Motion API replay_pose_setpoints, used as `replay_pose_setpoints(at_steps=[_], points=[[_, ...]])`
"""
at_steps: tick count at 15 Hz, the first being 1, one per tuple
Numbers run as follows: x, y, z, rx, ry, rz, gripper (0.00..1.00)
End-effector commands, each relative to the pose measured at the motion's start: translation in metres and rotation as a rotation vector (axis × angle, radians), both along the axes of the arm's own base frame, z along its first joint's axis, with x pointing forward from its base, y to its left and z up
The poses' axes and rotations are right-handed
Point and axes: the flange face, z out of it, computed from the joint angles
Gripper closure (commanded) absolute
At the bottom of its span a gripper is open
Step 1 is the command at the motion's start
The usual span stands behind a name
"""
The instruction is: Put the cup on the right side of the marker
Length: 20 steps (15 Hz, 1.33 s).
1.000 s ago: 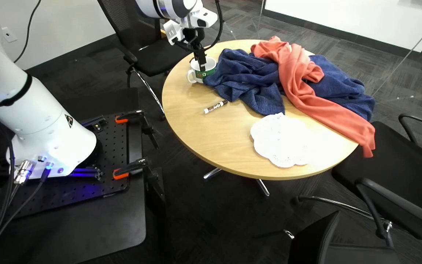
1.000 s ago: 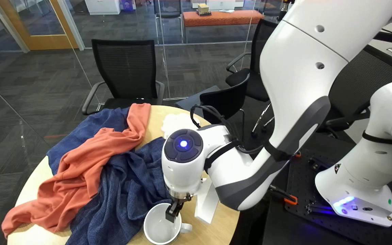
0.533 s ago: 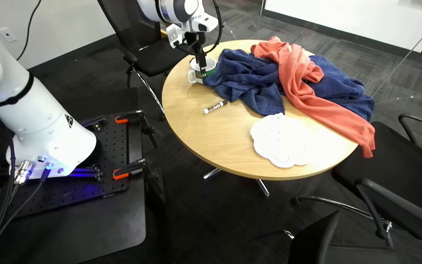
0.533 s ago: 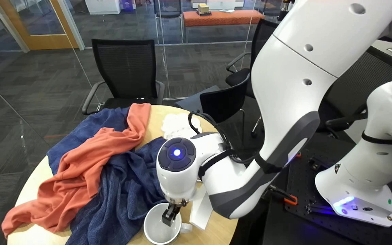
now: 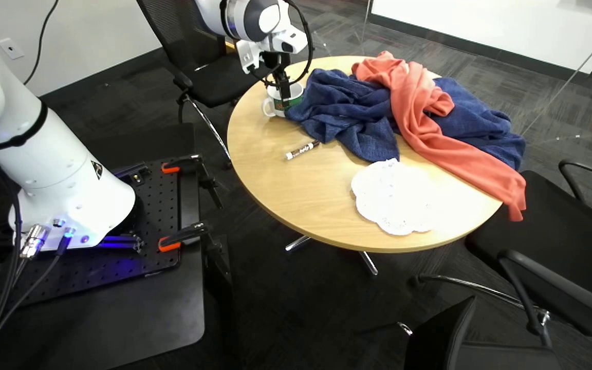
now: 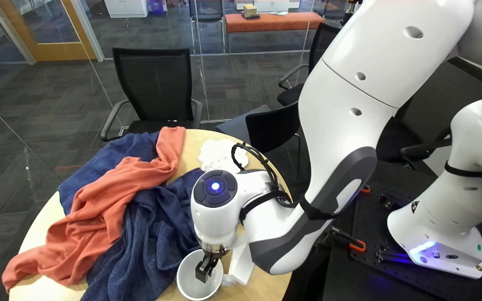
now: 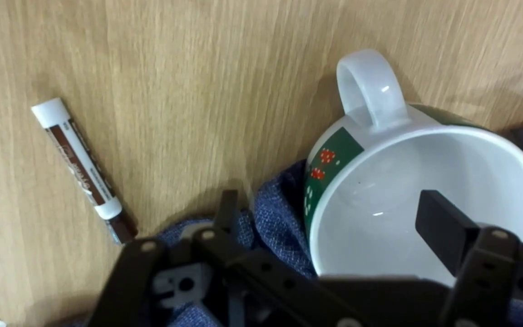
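The white cup with a green band (image 7: 318, 175) stands upright on the table near its edge, against the blue cloth. In the wrist view its handle points up the picture. It shows in both exterior views (image 5: 295, 100) (image 6: 191, 281). My gripper (image 7: 332, 204) is open, fingers wide apart. One finger is outside the cup's wall over the cloth side; the other is over or inside the cup's mouth. Whether either touches the cup I cannot tell. The gripper also shows at the cup in both exterior views (image 5: 284, 96) (image 6: 206, 268). The marker (image 7: 82, 165), brown and white, lies apart from the cup, also in an exterior view (image 5: 302, 150).
The blue cloth (image 5: 347, 103) lies bunched beside the cup, with an orange cloth (image 5: 414, 108) over it. A white scalloped cloth (image 5: 393, 198) lies flat on the round wooden table (image 5: 280, 190). Black chairs (image 6: 153, 83) stand around the table.
My gripper has shifted a little and lowered at the cup, its finger further over the cup's mouth. The cup, marker and cloths have not moved.
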Motion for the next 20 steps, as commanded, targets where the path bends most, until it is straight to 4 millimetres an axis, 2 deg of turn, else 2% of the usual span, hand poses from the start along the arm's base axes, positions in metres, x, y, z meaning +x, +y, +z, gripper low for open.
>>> replay_pose_setpoints(at_steps=[1, 10, 20], points=[[0.010, 0.001, -0.002, 0.035, -0.022, 0.004, 0.00], [0.017, -0.004, -0.010, -0.027, -0.013, -0.082, 0.00], [0.003, 0.017, -0.006, -0.025, -0.018, -0.284, 0.00]])
